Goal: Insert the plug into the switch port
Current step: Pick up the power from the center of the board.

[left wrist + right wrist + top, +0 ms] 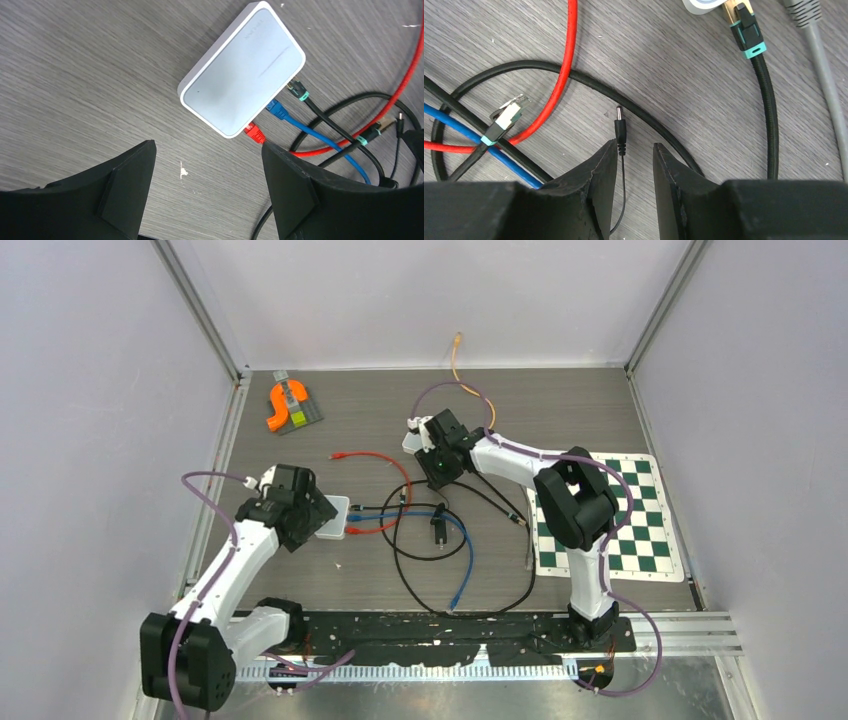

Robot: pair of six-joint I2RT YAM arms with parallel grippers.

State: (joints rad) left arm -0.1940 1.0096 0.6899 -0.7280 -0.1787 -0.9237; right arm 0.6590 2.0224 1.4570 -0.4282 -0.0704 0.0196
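- The plug (620,125) (a small black barrel tip, as I read it) lay flat on the table (704,100), just ahead of my right gripper (635,147). It sat beside a thick black cable (664,132) and well apart from the switch (242,70).
- I judged it very light: the short body was stiff, but the thin lead (623,170) behind it was limp, so held by the wire it would droop and twist.
- The place to take hold looked to be the smooth black body just behind the metal tip, leaving the tip bare for the port.
- My right jaws stood narrowly apart astride the lead, with table showing on both sides of it, so they were clamped on nothing.
- My left gripper (207,150) hung with its jaws wide apart over bare table near the switch, touching nothing.
- The switch, with network cables (277,110) seated along one edge, looked light enough to slide under a push, so bracing it seemed wise.
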